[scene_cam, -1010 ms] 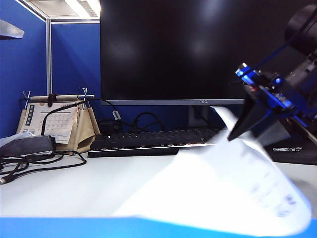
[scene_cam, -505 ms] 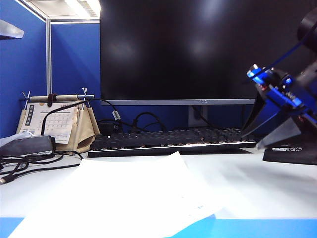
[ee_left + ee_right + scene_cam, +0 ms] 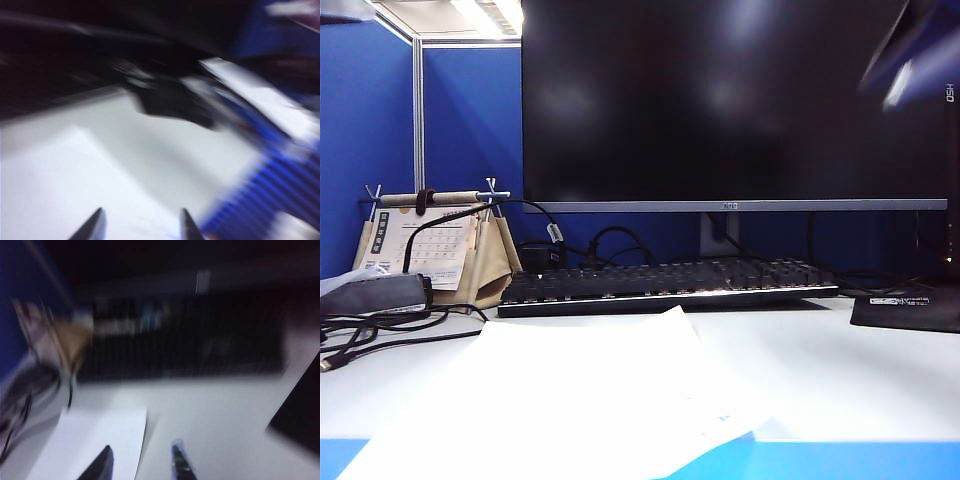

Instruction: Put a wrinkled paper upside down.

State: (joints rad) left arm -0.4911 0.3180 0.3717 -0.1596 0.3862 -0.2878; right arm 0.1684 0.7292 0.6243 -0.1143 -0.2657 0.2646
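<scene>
**A:** Nearest the camera, the wrinkled paper (image 3: 590,400) lies flat on the white desk (image 3: 840,380), a big white sheet with one corner peaked toward the keyboard and its front edge running over the blue strip (image 3: 820,460) along the desk's lip. The face that shows looks blank from here, gently bowed more than sharply creased.

**B:** And the grippers?

**A:** Both hang in the air above it. In the left wrist view, the left gripper (image 3: 138,225) shows two dark pointed fingertips (image 3: 95,227) with a clear gap between them, nothing in that gap, and the paper (image 3: 55,185) lies underneath, apart from them. The picture is heavily smeared.

**B:** The right one?

**A:** The right gripper (image 3: 141,462) likewise: two dark fingers (image 3: 102,465) spread apart, pinching nothing, poised over the desk just beside the sheet's edge (image 3: 95,440). In the exterior view only a blurred blue-grey shape (image 3: 915,50) in the upper right corner and a grey piece in the upper left corner show the arms, well above the desk.

**B:** Further back?

**A:** A black keyboard (image 3: 670,283) sits behind the sheet, with a black mat (image 3: 910,308) to its right. On the left there are tangled black cables (image 3: 380,325) and a small calendar (image 3: 425,245) on a tan stand. Behind everything, a wide dark monitor (image 3: 720,100) stands against blue partition walls (image 3: 470,120).
</scene>
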